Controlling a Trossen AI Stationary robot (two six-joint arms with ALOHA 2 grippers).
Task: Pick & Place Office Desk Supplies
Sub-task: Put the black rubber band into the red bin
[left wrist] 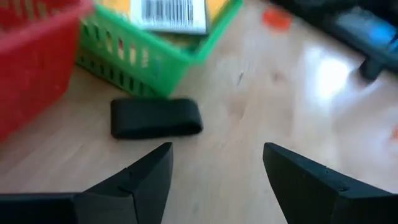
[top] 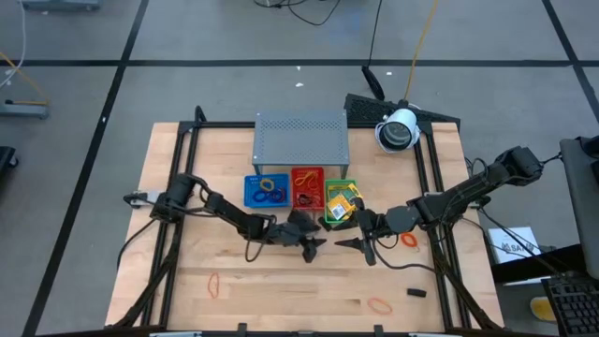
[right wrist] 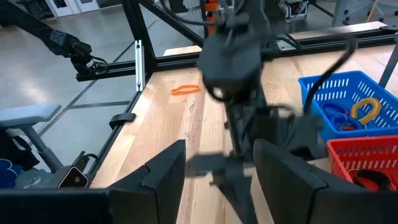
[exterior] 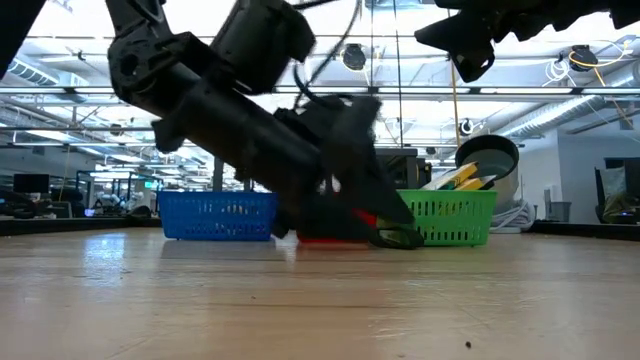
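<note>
Wooden bench (top: 281,281) carries scattered rubber bands (top: 379,304) and a black strap (left wrist: 157,117) beside the green tray (left wrist: 155,56), where left fingers (left wrist: 149,180) and right fingers (right wrist: 283,180) hover spread, empty.

pale wooden table (top: 281,281), slotted plastic trays (top: 265,191).

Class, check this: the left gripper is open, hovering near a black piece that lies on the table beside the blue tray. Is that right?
Not quite. The left wrist view shows the black piece lying beside the green tray, not the blue one. The rest holds: the left gripper is open, near the piece.
</note>
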